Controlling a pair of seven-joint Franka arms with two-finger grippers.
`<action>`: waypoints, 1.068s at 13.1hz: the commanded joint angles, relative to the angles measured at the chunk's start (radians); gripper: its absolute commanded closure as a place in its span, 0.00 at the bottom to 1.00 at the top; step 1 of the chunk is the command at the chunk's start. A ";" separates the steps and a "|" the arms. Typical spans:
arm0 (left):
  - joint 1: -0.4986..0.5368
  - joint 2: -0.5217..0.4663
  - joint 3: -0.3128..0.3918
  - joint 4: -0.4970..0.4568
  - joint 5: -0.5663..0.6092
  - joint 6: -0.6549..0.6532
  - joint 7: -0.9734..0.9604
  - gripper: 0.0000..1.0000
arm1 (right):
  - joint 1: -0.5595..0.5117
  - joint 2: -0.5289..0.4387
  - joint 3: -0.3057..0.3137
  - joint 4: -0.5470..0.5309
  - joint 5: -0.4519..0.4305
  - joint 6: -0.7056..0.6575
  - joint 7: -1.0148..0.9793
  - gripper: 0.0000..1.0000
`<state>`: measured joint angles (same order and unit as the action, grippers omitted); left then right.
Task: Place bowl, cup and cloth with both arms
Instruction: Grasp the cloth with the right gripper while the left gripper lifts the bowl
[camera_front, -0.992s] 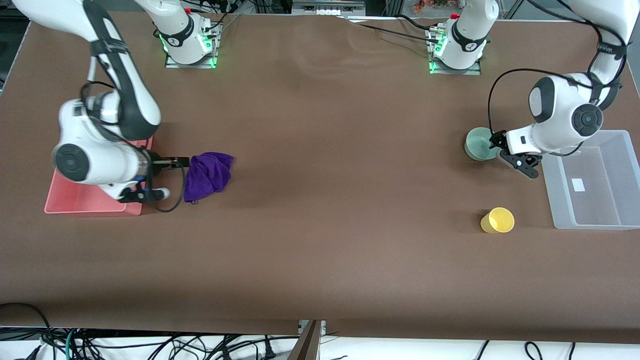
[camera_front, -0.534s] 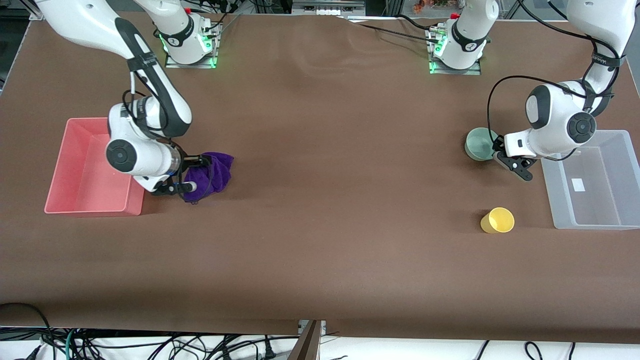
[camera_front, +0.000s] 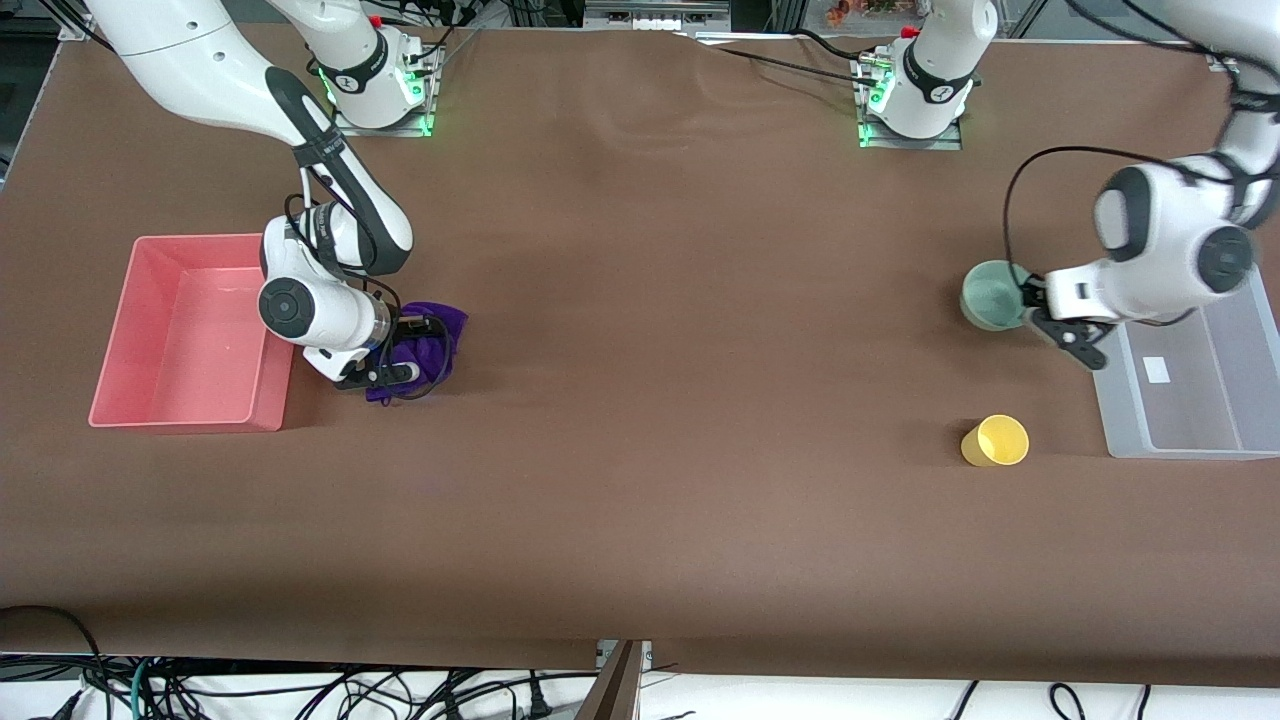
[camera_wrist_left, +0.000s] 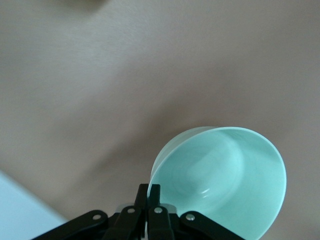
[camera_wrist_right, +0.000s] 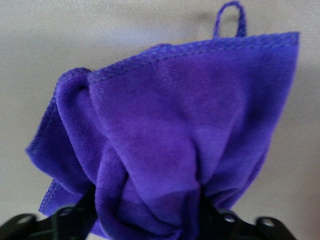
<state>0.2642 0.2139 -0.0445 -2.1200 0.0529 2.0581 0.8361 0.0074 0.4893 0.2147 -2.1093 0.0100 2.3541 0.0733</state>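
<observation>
My left gripper (camera_front: 1030, 303) is shut on the rim of the mint-green bowl (camera_front: 992, 294) and holds it tilted beside the clear bin. In the left wrist view the fingertips (camera_wrist_left: 149, 189) pinch the bowl's (camera_wrist_left: 225, 175) wall, one inside and one outside. My right gripper (camera_front: 412, 348) is closing on the purple cloth (camera_front: 442, 332), beside the red tray. In the right wrist view the cloth (camera_wrist_right: 175, 115) is bunched between the jaws of the gripper (camera_wrist_right: 150, 210) and hides the fingertips. The yellow cup (camera_front: 995, 441) stands on the table, nearer the front camera than the bowl.
A red tray (camera_front: 195, 241) lies at the right arm's end of the table, empty. A clear plastic bin (camera_front: 1180, 442) lies at the left arm's end, with a white label on its floor. The brown table top spreads bare between them.
My right gripper came down onto the cloth and began to close on it. My left gripper carried the bowl a little toward the clear bin.
</observation>
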 joint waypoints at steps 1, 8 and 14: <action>0.042 0.050 0.003 0.306 0.001 -0.316 0.035 1.00 | 0.000 -0.012 0.002 -0.008 -0.007 -0.002 -0.003 1.00; 0.320 0.441 0.005 0.745 0.062 -0.238 0.337 1.00 | -0.010 -0.043 -0.005 0.129 -0.007 -0.227 -0.014 1.00; 0.359 0.538 0.005 0.733 0.062 -0.044 0.337 0.20 | -0.043 -0.058 -0.082 0.573 -0.068 -0.852 -0.169 1.00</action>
<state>0.6237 0.7570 -0.0308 -1.4218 0.0985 2.0397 1.1648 -0.0159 0.4214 0.1629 -1.6577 -0.0155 1.6508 -0.0045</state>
